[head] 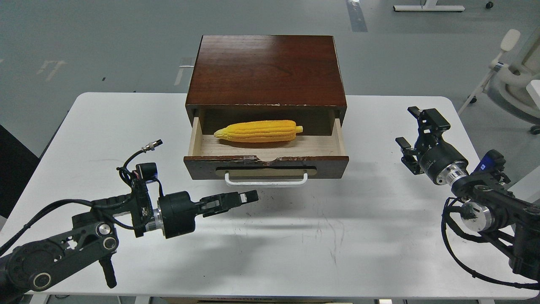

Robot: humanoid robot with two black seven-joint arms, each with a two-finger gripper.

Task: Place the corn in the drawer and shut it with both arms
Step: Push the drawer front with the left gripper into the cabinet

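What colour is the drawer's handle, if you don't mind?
White, on a tan plate; the handle shows clearly in the head view.

We cannot read any words, numbers or signs here. Our right gripper [408,128] has some tiny pale marks on its black body, just behind its fingers, but they are too small to read. Our left gripper [249,196] shows no writing.
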